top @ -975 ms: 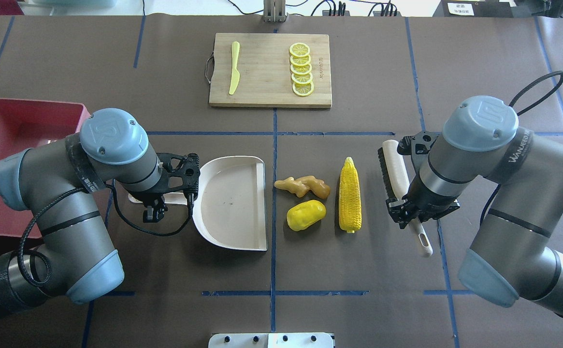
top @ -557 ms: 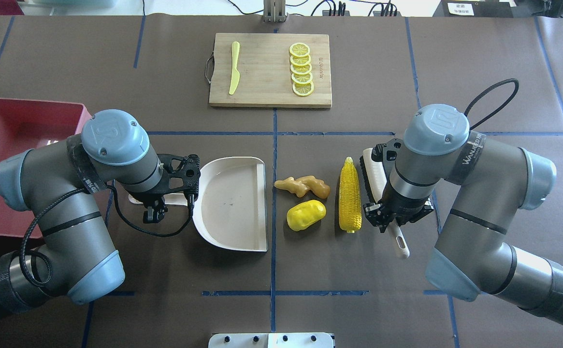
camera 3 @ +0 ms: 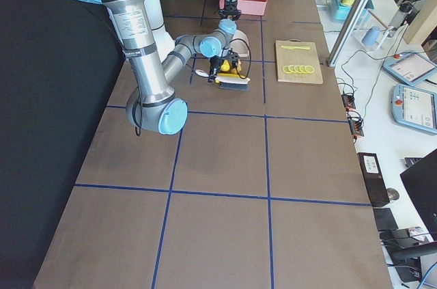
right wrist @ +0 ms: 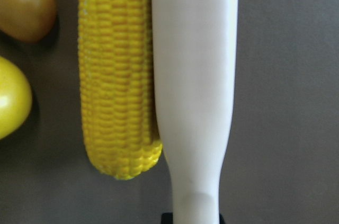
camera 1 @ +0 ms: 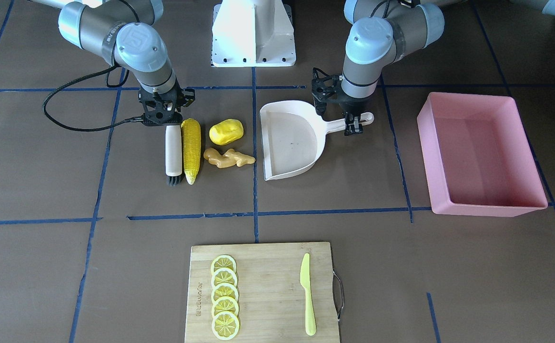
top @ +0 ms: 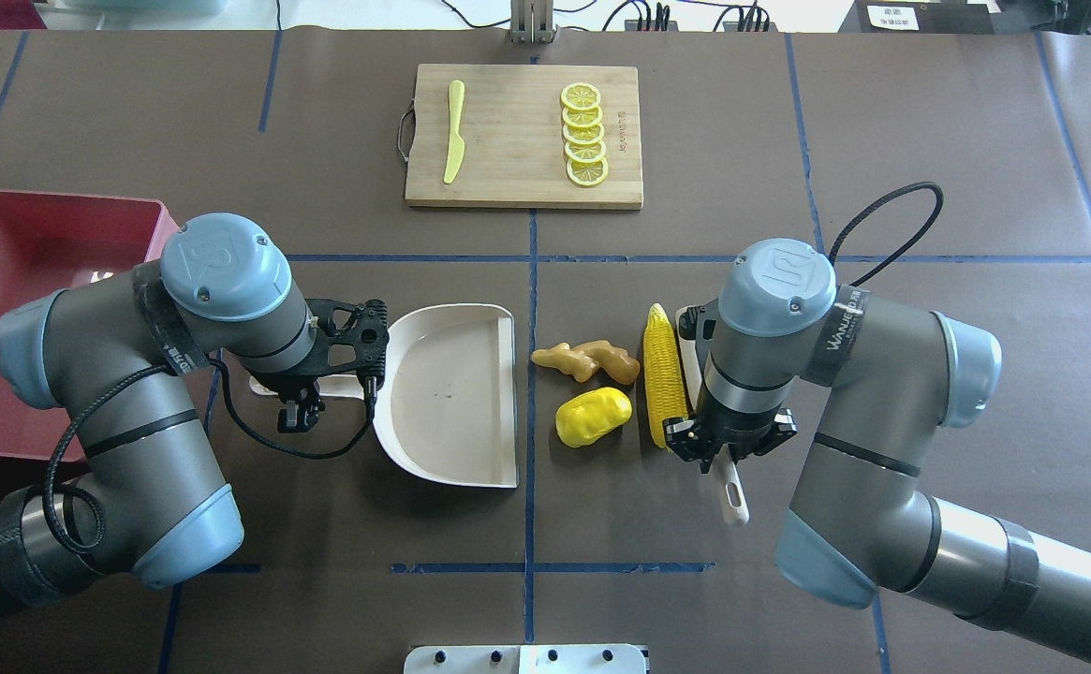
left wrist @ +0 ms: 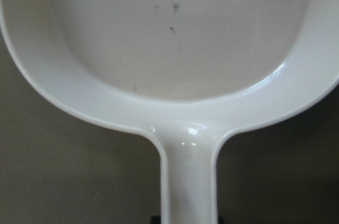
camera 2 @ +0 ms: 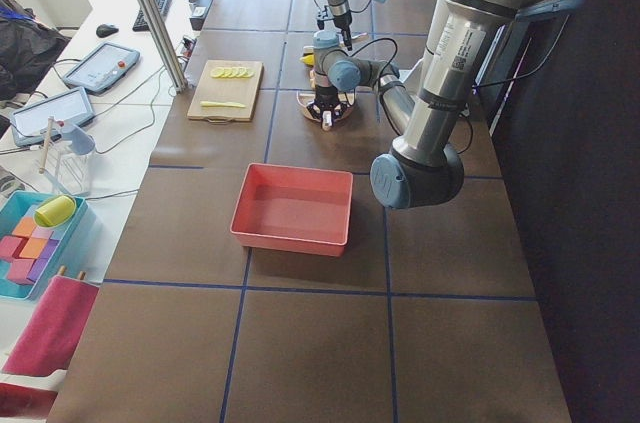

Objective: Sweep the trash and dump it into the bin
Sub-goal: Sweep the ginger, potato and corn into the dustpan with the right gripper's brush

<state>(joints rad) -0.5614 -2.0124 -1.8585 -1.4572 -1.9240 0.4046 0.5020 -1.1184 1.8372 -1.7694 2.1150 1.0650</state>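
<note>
With jaws clamped on the white handle of the brush, sets the right gripper low at the outer side of the three toy foods. With jaws likewise closed on the handle of the beige dustpan, plants the left gripper on the opposite side.

Lays the brush lengthwise against the corn cob, touching it along its side in the right wrist view. Finds the yellow potato-like lump and the ginger root just past the cob, between it and the dustpan's open mouth, neither inside. Shows the pan flat on the table, bare but for a few dark specks. Places the pink bin well apart on the robot's left, beyond the dustpan, with nothing visible in it.

Counts as done, by the look of it: both tools in hand, pan turned toward the pieces, brush brought to the first of them. Counts as left: pushing all three across the short gap into the pan, lifting it, carrying it to the bin, tipping it out. Puts the job in its early part, at the start of the sweep.

Leaves aside, farther out, the cutting board with its lemon slices and plastic knife.
</note>
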